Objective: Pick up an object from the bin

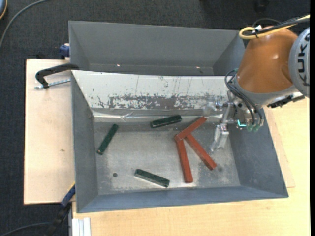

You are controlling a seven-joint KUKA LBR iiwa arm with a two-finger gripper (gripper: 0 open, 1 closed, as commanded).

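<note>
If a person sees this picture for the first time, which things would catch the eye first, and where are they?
First comes the robot arm's large orange cover at the upper right, with the gripper hanging low over the right side of the grey metal bin. Next are three red-brown flat sticks, crossed in a cluster just left of the gripper. Three dark green sticks lie scattered: one at the left, one by the back wall, one near the front.

Grey bin [81, 146] inspected: three red sticks [184, 161] lie on its floor, fanned out from a shared end. The gripper [220, 140] hangs just right of the red sticks. One green stick [166, 122] lies just behind the red sticks, a second green stick [107, 138] well to their left, and a third green stick [152, 178] near their front-left.
</note>
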